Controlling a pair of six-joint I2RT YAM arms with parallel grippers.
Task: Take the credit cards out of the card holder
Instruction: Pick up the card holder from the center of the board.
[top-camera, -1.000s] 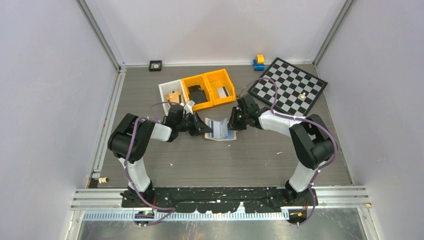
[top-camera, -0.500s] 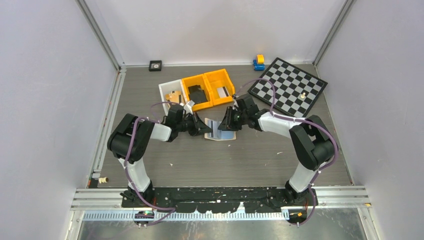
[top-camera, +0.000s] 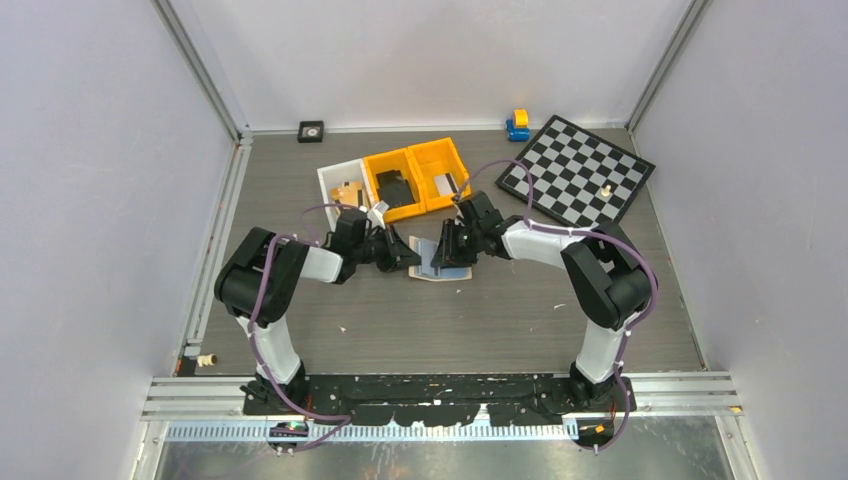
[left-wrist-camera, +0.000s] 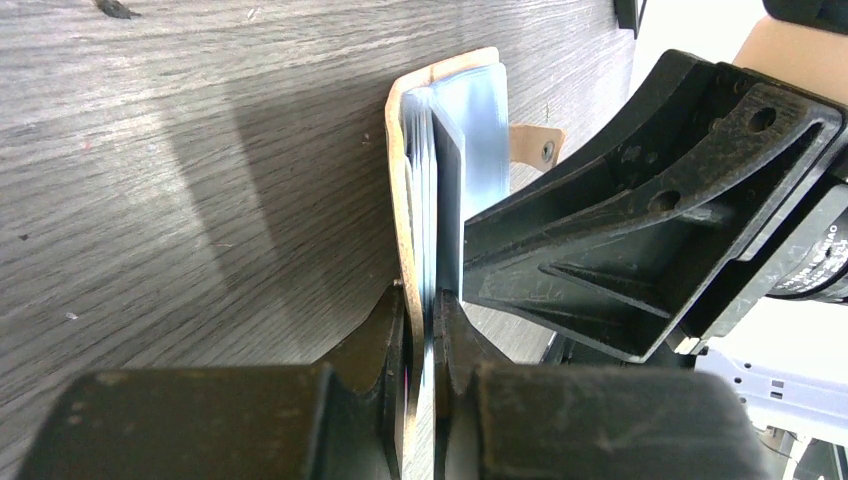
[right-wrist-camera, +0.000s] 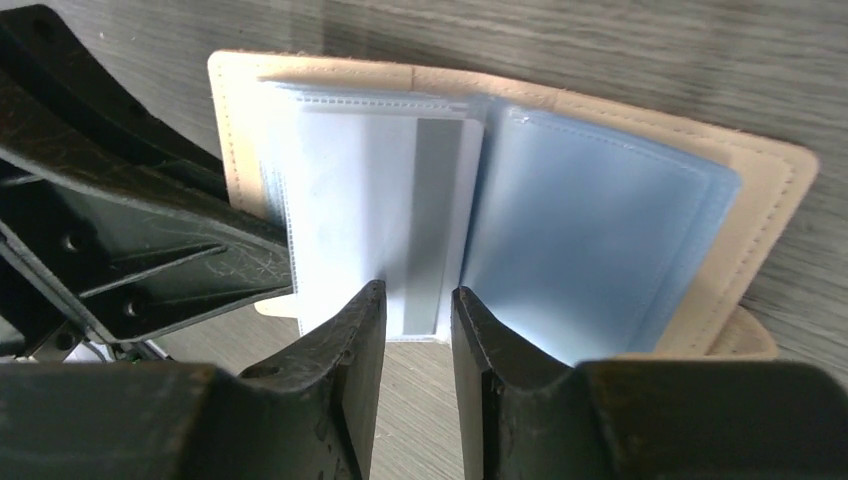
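Top view: the card holder (top-camera: 440, 264) lies open mid-tabletop (top-camera: 400, 330) between both arms. Orange bins (top-camera: 440, 149) crowd just beyond it, with bare room nearer.

Left wrist: the left fingers (left-wrist-camera: 380, 340) clamp its cover edge.

Right wrist: the right fingers (right-wrist-camera: 345, 360) stand slightly parted at a striped credit card (right-wrist-camera: 440, 200) not yet drawn from its pocket, so extraction looks unfinished.

Card holder (left-wrist-camera: 470, 110) btm edge hidden in left tool (left-wrist-camera: 425, 320).
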